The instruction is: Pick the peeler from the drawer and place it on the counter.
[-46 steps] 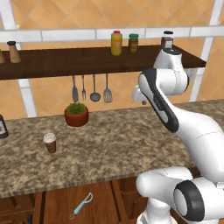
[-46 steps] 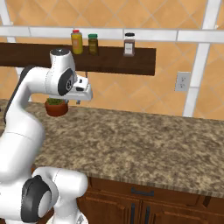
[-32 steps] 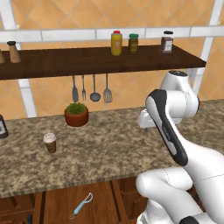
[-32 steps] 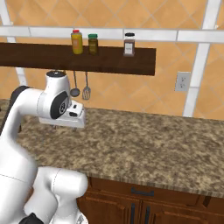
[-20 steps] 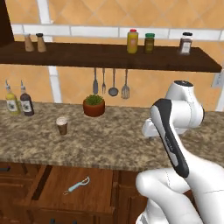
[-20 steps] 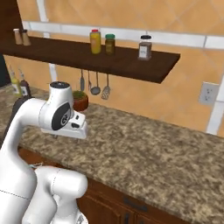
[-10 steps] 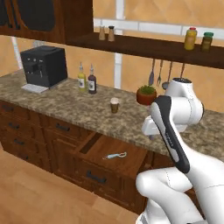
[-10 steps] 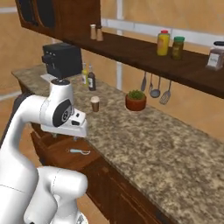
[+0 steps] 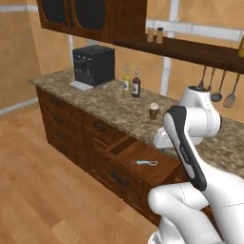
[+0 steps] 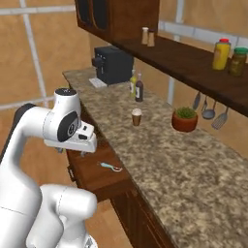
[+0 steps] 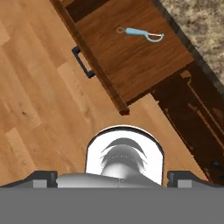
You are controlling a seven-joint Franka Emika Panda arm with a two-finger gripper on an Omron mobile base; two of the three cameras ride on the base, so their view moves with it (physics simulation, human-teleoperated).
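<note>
The peeler (image 9: 144, 163) (image 10: 110, 166) (image 11: 140, 33), light blue handle and silver loop, lies flat in the open drawer (image 9: 164, 172) (image 10: 94, 177) (image 11: 131, 65) of reddish-brown wood. The speckled granite counter (image 9: 114, 107) (image 10: 193, 164) (image 11: 205, 22) runs just behind the drawer. My gripper (image 10: 71, 152) hangs well above the drawer's front edge, pointing down, open and holding nothing. In the hand view its fingertips (image 11: 43, 177) stand wide apart, with the peeler far ahead near the top of that view.
On the counter stand a black coffee machine (image 9: 93, 64), two bottles (image 9: 131, 82), a paper cup (image 9: 153, 110) and a potted plant (image 10: 184, 120). Utensils (image 10: 208, 109) hang under the wall shelf (image 10: 203, 65). Dark cabinets (image 9: 90, 14) hang above. Wooden floor (image 9: 47, 190) spreads before the drawer.
The whole picture has shifted: the base has driven and turned, bringing the coffee machine and the open drawer further into view. The hand came down to counter height. The jaws stayed open.
</note>
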